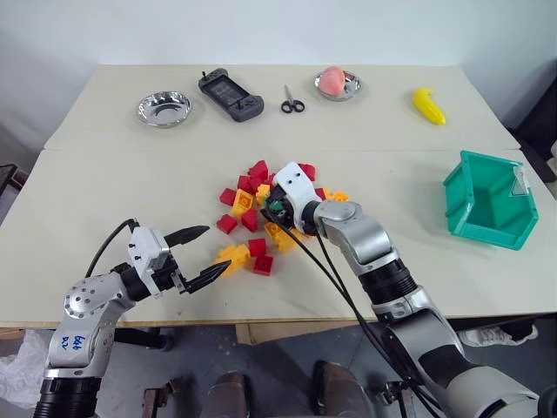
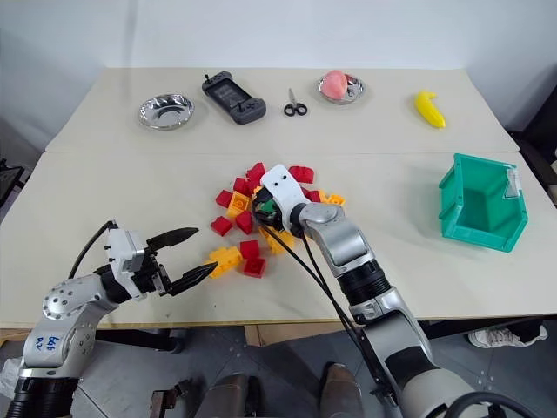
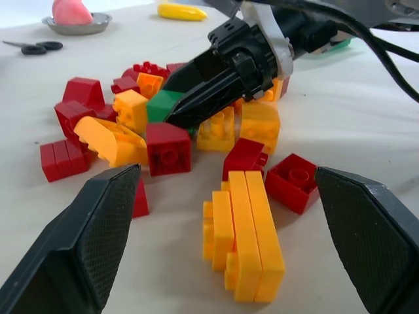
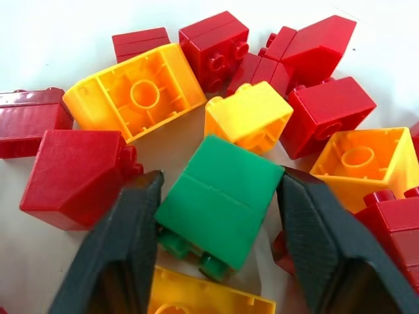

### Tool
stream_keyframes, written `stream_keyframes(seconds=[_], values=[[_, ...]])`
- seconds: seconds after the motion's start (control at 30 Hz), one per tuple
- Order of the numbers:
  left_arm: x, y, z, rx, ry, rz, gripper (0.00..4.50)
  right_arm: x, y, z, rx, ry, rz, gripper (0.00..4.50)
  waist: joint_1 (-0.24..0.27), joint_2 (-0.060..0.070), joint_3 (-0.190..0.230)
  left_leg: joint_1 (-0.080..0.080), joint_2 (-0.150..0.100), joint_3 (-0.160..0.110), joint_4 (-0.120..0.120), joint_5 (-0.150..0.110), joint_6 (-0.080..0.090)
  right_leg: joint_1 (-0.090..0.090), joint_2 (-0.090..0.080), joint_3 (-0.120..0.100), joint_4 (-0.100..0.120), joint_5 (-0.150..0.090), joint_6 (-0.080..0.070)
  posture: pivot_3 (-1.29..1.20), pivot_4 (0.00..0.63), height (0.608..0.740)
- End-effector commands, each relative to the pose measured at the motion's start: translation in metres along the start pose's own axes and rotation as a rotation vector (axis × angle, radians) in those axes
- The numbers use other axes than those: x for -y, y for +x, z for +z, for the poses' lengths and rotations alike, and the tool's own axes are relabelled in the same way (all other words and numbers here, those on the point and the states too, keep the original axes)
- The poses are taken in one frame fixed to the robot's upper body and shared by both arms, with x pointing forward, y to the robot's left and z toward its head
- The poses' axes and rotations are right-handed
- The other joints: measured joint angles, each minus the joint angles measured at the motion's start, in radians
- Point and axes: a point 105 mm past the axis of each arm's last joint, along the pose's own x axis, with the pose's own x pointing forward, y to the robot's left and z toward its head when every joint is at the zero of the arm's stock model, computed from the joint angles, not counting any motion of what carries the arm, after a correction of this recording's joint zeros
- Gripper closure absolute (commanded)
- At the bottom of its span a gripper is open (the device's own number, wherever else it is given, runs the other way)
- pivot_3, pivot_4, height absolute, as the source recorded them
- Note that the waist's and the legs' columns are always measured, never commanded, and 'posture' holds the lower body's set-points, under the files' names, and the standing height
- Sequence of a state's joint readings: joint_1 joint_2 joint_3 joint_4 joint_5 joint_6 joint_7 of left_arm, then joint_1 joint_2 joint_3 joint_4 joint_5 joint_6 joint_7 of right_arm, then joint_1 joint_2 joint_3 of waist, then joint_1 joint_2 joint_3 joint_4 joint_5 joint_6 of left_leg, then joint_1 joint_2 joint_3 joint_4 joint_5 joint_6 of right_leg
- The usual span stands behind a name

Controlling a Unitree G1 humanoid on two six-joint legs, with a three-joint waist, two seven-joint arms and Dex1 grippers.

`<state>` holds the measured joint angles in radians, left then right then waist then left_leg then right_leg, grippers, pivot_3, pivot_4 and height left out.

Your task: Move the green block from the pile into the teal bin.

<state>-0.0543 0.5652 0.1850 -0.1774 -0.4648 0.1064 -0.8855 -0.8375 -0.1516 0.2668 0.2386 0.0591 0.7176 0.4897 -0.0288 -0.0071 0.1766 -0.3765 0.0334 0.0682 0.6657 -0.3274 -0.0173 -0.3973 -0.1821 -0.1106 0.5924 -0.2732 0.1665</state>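
Observation:
The green block (image 4: 219, 199) lies in the pile (image 1: 252, 218) of red and yellow bricks at the middle of the table. My right gripper (image 4: 219, 175) reaches down into the pile, its two black fingers (image 4: 124, 235) pressed against opposite sides of the block, which still rests among the bricks. The left wrist view shows the same grip, with the green block (image 3: 163, 104) at the fingertips. My left gripper (image 1: 218, 246) hovers open just left of the pile, near a yellow brick (image 3: 245, 235), holding nothing. The teal bin (image 1: 487, 233) stands empty at the right of the table.
Along the far side of the table are a steel bowl (image 1: 164, 109), a black game controller (image 1: 231, 94), scissors (image 1: 292, 104), a second bowl holding a peach (image 1: 338, 84) and a banana (image 1: 428, 105). Bare tabletop lies between the pile and the bin.

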Motion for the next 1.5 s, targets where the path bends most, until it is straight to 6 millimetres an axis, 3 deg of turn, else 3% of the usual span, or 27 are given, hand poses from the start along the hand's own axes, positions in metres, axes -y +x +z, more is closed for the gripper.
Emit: stream_keyframes(seconds=[0.03, 0.23, 0.27, 0.37, 0.43, 0.6, 0.77, 0.87, 1.0, 1.23, 1.27, 1.33, 1.4, 1.5], values=[[0.003, 0.006, 0.012, 0.043, 0.064, -0.01, 0.0, 0.015, -0.012, 0.01, 0.049, -0.031, -0.03, 2.26, 0.0, 0.0, 0.0, 0.0, 0.0, 0.0, 0.0, 0.0, 0.0, 0.0, 0.0, 0.0, 0.0, 0.0, 0.0, 0.0, 0.15, 0.74], [0.007, 0.034, 0.04, 0.172, 0.079, -0.027, 0.0, 0.031, -0.064, 0.045, 0.305, -0.019, 0.032, 2.26, 0.002, 0.0, 0.0, -0.001, 0.0, 0.0, 0.0, 0.0, 0.0, 0.0, 0.0, 0.0, -0.001, 0.0, 0.0, 0.0, 0.15, 0.74], [0.009, 0.039, 0.043, 0.192, 0.067, -0.039, 0.0, 0.035, -0.079, 0.051, 0.354, -0.03, 0.038, 2.26, 0.002, 0.0, 0.0, -0.001, 0.0, 0.0, 0.0, 0.0, 0.0, 0.0, 0.0, -0.001, -0.001, 0.0, 0.0, 0.0, 0.15, 0.74], [0.017, 0.069, 0.047, 0.247, 0.006, -0.11, 0.0, 0.08, -0.148, 0.049, 0.448, -0.096, -0.153, 2.26, 0.028, 0.0, 0.0, -0.001, 0.0, -0.001, 0.0, 0.0, 0.001, 0.001, 0.0, -0.002, -0.003, 0.0, 0.0, 0.0, 0.15, 0.74], [0.019, 0.08, 0.046, 0.251, -0.006, -0.134, 0.0, 0.102, -0.174, 0.041, 0.439, -0.103, -0.285, 2.26, 0.031, 0.0, 0.0, -0.002, -0.001, 0.0, 0.001, -0.001, 0.002, 0.002, 0.0, -0.002, -0.004, 0.0, 0.001, 0.0, 0.15, 0.74], [0.024, 0.119, 0.051, 0.302, -0.033, -0.199, 0.0, 0.18, -0.26, -0.005, 0.228, -0.2, -0.768, 2.26, 0.035, -0.001, 0.0, -0.001, -0.001, 0.0, 0.001, -0.001, 0.002, 0.002, 0.0, -0.002, -0.004, 0.001, 0.001, 0.0, 0.15, 0.74], [0.032, 0.13, 0.049, 0.294, -0.035, -0.258, 0.0, 0.222, -0.308, -0.054, 0.036, -0.181, -0.987, 2.26, 0.022, -0.001, 0.0, 0.0, -0.001, 0.002, -0.001, -0.001, 0.002, 0.002, 0.0, -0.001, -0.005, 0.001, 0.002, 0.0, 0.15, 0.74], [0.032, 0.13, 0.048, 0.285, -0.027, -0.27, 0.0, 0.232, -0.314, -0.074, -0.02, -0.132, -0.996, 2.26, 0.019, 0.0, 0.0, 0.001, -0.001, 0.003, 0.0, -0.001, 0.002, 0.002, 0.0, -0.001, -0.005, 0.001, 0.002, 0.0, 0.15, 0.74], [0.029, 0.122, 0.043, 0.259, -0.013, -0.254, 0.0, 0.235, -0.305, -0.086, 0.003, -0.031, -0.927, 2.26, 0.022, 0.0, 0.0, 0.001, -0.001, 0.003, 0.001, -0.001, 0.002, 0.003, 0.0, -0.001, -0.005, 0.001, 0.002, 0.0, 0.15, 0.74], [0.018, 0.094, 0.03, 0.175, 0.007, -0.205, 0.0, 0.242, -0.308, -0.078, 0.051, -0.078, -0.923, 0.08, 0.029, 0.0, 0.0, 0.0, -0.001, 0.003, 0.001, -0.001, 0.002, 0.003, -0.001, -0.001, -0.005, 0.001, 0.002, 0.0, 0.15, 0.74], [0.012, 0.088, 0.028, 0.156, 0.017, -0.175, 0.0, 0.239, -0.306, -0.073, 0.083, -0.089, -0.892, 0.03, 0.03, 0.0, 0.0, 0.001, -0.001, 0.002, 0.001, -0.001, 0.002, 0.004, -0.001, -0.001, -0.005, 0.001, 0.002, 0.0, 0.15, 0.74], [0.004, 0.076, 0.024, 0.128, 0.024, -0.138, 0.0, 0.222, -0.292, -0.049, 0.262, -0.126, -0.747, 0.03, 0.027, 0.0, 0.0, 0.001, -0.001, 0.002, 0.001, -0.001, 0.002, 0.004, -0.001, -0.001, -0.006, 0.001, 0.002, 0.0, 0.15, 0.74], [-0.004, 0.063, 0.022, 0.109, 0.048, -0.091, 0.0, 0.188, -0.274, -0.031, 0.422, -0.146, -0.506, 0.03, 0.027, 0.001, 0.0, 0.001, -0.001, 0.002, 0.001, -0.001, 0.002, 0.004, 0.0, -0.001, -0.006, 0.001, 0.002, 0.0, 0.15, 0.74], [-0.017, 0.04, 0.016, 0.077, 0.107, 0.009, 0.0, 0.137, -0.244, -0.039, 0.427, -0.104, -0.227, 0.03, 0.027, 0.0, 0.001, 0.002, 0.0, 0.001, 0.0, -0.001, 0.002, 0.005, 0.0, -0.001, -0.006, 0.001, 0.002, 0.0, 0.15, 0.74]])
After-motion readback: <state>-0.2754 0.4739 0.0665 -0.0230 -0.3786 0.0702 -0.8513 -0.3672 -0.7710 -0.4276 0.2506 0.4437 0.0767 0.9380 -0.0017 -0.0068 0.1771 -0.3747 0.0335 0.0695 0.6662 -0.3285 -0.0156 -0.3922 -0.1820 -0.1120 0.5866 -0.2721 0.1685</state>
